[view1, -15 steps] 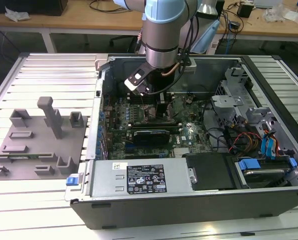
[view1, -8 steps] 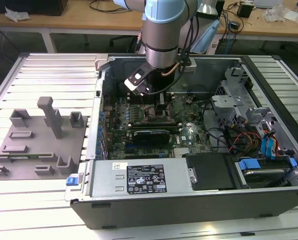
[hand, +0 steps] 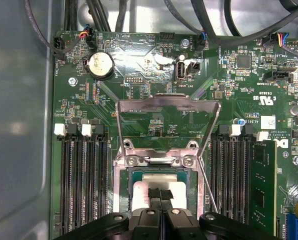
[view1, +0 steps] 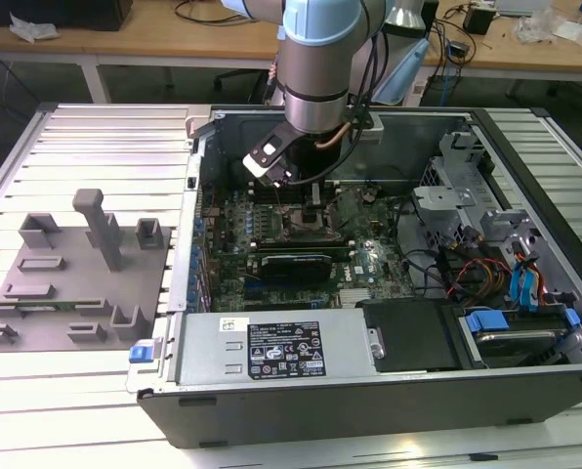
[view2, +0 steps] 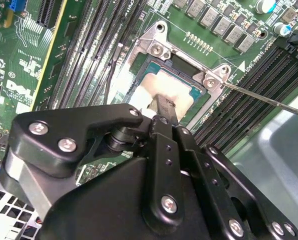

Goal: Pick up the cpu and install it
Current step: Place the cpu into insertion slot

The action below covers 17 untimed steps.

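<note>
the cpu (hand: 139, 192) lies flat in its socket (view2: 209, 80) on the green board (hand: 139, 65) inside the open computer case (view1: 369, 391), and the hinged metal plate (hand: 166, 102) of the socket stands raised off it. it looks light, stiff and thin, with a smooth metal top that would be slippery; the underside and the socket contacts are likely delicate, so it is best held by its edges or flat top, kept level, and never forced or slid sideways. the arm (view1: 315, 68) reaches straight down into the case in the exterior view, wrist roughly vertical over the socket. in both wrist views the pincer (hand: 159, 194) has its two fingers drawn together, the tips on or just over the middle of the cpu's top, not around its edges.
</note>
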{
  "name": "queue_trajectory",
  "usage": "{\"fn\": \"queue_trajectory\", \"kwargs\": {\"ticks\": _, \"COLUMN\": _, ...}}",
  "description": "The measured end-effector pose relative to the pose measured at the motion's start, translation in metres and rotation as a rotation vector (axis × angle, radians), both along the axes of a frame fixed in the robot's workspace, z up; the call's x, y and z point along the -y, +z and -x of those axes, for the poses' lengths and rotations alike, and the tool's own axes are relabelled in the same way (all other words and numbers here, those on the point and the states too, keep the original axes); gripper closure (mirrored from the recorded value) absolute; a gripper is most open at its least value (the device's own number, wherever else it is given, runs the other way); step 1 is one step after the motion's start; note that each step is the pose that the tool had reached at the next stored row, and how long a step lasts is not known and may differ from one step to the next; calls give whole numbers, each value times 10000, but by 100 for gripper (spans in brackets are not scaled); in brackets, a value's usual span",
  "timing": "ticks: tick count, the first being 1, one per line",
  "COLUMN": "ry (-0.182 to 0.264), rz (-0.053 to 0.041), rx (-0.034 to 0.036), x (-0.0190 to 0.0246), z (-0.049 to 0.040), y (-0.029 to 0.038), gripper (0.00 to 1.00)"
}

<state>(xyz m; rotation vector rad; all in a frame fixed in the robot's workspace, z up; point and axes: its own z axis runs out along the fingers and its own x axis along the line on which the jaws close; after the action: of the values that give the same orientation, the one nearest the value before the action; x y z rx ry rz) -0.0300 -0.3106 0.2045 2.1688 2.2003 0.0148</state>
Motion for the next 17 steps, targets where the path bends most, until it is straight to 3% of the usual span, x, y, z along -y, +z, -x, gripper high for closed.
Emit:
{"fn": "queue_trajectory", "kwargs": {"ticks": 13, "ry": 0, "rz": -16, "rx": 6, "x": -1, "z": 0, "y": -4, "gripper": 89}}
{"fn": "queue_trajectory", "kwargs": {"ticks": 15, "ry": 1, "rz": -19, "rx": 7, "x": -2, "z": -1, "y": 28, "gripper": 89}}
{"fn": "queue_trajectory", "kwargs": {"ticks": 17, "ry": 0, "rz": -10, "rx": 2, "x": 0, "z": 0, "y": 126, "gripper": 89}}
